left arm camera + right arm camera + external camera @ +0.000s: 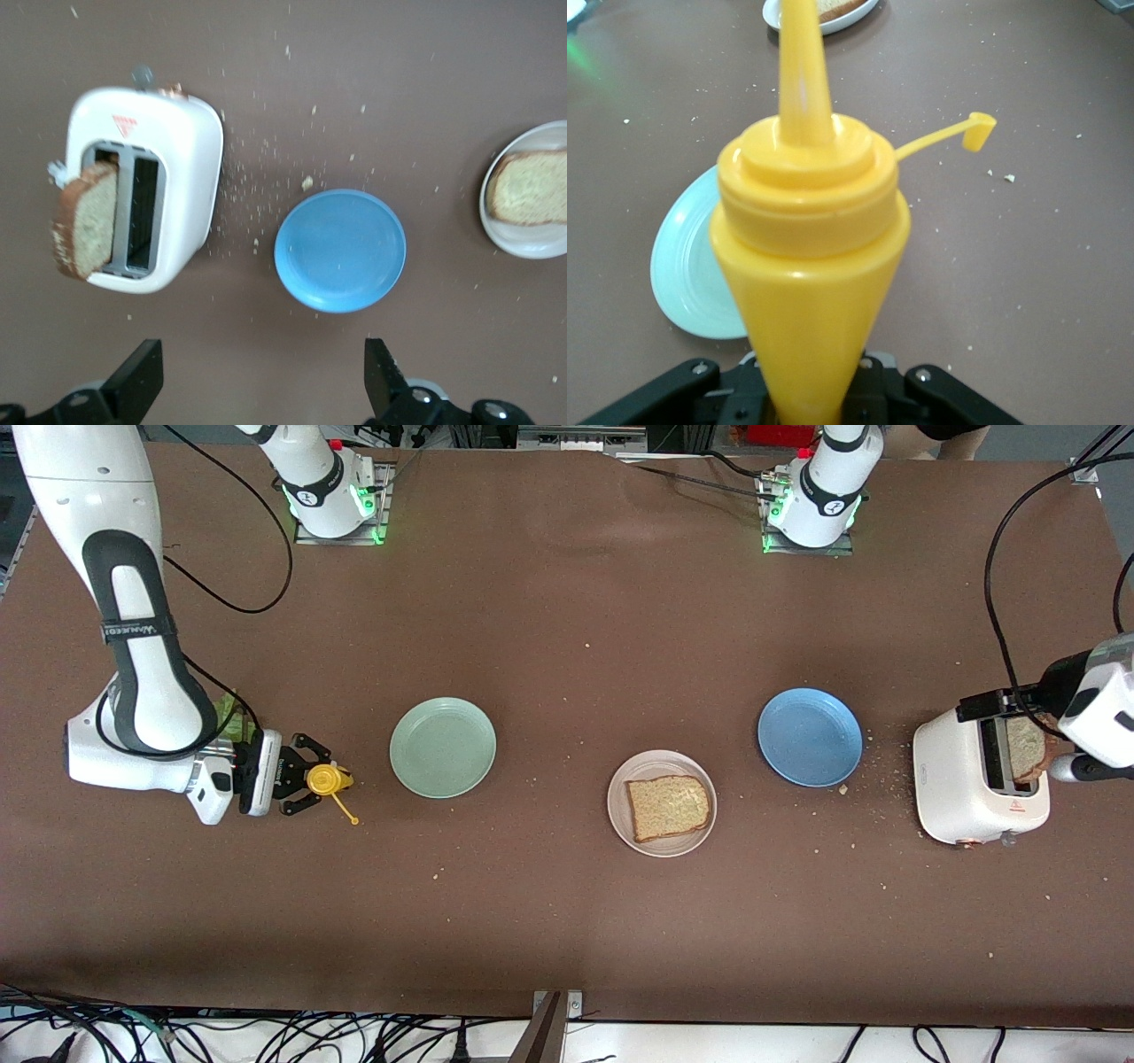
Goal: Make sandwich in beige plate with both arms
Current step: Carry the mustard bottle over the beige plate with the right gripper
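Right gripper (312, 780) is clamped around a yellow squeeze bottle (328, 780) at the right arm's end of the table, beside the mint green plate (443, 747); in the right wrist view the bottle's smooth cone body fills the frame, its long nozzle pointing away from the wrist toward the beige plate (662, 803), with the little cap (977, 130) dangling on its thin strap. A bit of green leaf (232, 722) peeks out by the right arm's wrist. Left gripper (257, 381) hangs above the table near the blue plate (810, 737) and the white toaster (979, 786), its two black fingers spread wide and empty. One slice of bread (669, 807) lies flat in the beige plate, which sits between the green and blue plates and nearer the front camera than both; its face is pale and porous, its crust brown. A second slice (87, 221) stands on edge in a toaster slot, leaning out over the rim, its long flat side running along the slot. Crumbs are scattered over the brown, matte table (567, 921) around the toaster. Judging from this, the left arm is much the nearer to that upright slice, and a pinch across its thin faces looks the likely next need; the sandwich itself is barely begun.
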`<action>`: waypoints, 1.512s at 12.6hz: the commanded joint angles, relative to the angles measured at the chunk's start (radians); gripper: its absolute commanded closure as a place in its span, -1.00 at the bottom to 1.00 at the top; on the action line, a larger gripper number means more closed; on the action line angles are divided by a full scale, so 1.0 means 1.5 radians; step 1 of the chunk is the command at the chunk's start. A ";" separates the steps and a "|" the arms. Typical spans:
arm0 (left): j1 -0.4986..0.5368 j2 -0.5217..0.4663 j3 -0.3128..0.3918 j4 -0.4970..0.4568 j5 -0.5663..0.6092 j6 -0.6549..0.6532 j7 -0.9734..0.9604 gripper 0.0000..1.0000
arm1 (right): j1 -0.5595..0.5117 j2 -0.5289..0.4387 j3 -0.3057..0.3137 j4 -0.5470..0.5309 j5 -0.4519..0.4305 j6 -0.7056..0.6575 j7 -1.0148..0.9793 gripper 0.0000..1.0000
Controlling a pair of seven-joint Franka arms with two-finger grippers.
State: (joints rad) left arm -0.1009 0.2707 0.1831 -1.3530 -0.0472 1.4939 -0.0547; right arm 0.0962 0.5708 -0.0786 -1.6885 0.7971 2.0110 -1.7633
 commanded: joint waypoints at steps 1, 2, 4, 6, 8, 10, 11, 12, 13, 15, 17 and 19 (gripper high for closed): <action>0.000 -0.117 -0.006 -0.114 0.018 0.080 0.000 -1.00 | 0.059 -0.022 -0.004 0.043 -0.099 0.012 0.155 1.00; -0.003 -0.135 -0.007 -0.122 0.012 0.081 0.001 -1.00 | 0.085 -0.022 -0.005 0.076 -0.150 0.013 0.229 1.00; -0.009 -0.161 -0.014 -0.160 0.013 0.080 0.002 -1.00 | 0.138 -0.018 -0.004 0.127 -0.255 0.013 0.387 1.00; -0.009 -0.159 -0.026 -0.161 0.013 0.049 -0.001 -1.00 | 0.189 -0.011 -0.004 0.159 -0.344 0.013 0.520 1.00; -0.006 -0.135 -0.031 -0.134 0.021 0.022 -0.001 -1.00 | 0.234 0.000 -0.004 0.189 -0.427 0.018 0.636 1.00; 0.001 -0.133 -0.027 -0.132 0.022 0.022 0.000 -1.00 | 0.280 0.017 -0.004 0.221 -0.508 0.020 0.738 1.00; 0.003 -0.131 -0.023 -0.132 0.022 0.022 0.001 -1.00 | 0.305 0.027 -0.004 0.241 -0.550 0.019 0.786 1.00; 0.015 -0.131 -0.022 -0.132 0.024 0.023 0.002 -1.00 | 0.329 0.037 -0.005 0.252 -0.590 0.019 0.833 1.00; 0.023 -0.127 -0.022 -0.132 0.024 0.023 0.002 -1.00 | 0.353 0.044 -0.005 0.259 -0.628 0.017 0.884 1.00; 0.025 -0.126 -0.023 -0.134 0.042 0.022 0.003 -1.00 | 0.404 0.062 -0.006 0.264 -0.715 0.017 0.997 1.00; 0.024 -0.124 -0.023 -0.135 0.067 0.023 0.004 -1.00 | 0.457 0.101 -0.006 0.285 -0.824 0.014 1.118 1.00; 0.027 -0.106 -0.021 -0.130 0.094 0.026 0.004 -1.00 | 0.503 0.157 -0.006 0.320 -0.906 0.012 1.181 1.00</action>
State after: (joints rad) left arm -0.0651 0.0833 0.1555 -1.5672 0.0419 1.5443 -0.0534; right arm 0.8026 0.7146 -0.0711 -1.3080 -0.4818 2.0486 -0.0569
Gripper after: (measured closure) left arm 0.000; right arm 0.797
